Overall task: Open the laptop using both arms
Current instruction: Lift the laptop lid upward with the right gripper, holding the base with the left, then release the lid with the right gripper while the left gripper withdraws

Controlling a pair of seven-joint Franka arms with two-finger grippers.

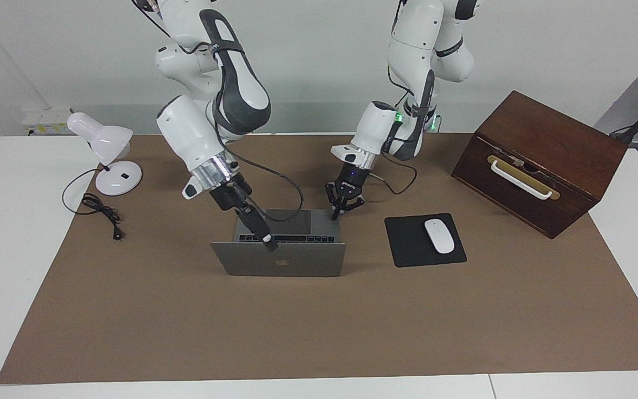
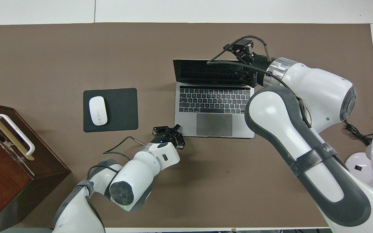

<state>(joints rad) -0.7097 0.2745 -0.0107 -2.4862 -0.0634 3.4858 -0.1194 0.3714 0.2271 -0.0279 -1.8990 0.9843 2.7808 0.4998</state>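
The silver-grey laptop (image 1: 286, 260) stands open in the middle of the brown mat, its lid nearly upright with the logo facing away from the robots. Its keyboard and trackpad show in the overhead view (image 2: 214, 124). My right gripper (image 1: 268, 240) is at the lid's top edge, reaching over the keyboard. My left gripper (image 1: 336, 213) is shut and rests on the deck corner nearest the robots, toward the left arm's end of the table. It also shows in the overhead view (image 2: 175, 130).
A black mouse pad (image 1: 407, 244) with a white mouse (image 1: 440, 236) lies beside the laptop toward the left arm's end. A dark wooden box (image 1: 540, 160) with a white handle stands past it. A white desk lamp (image 1: 109, 158) and its cord stand at the right arm's end.
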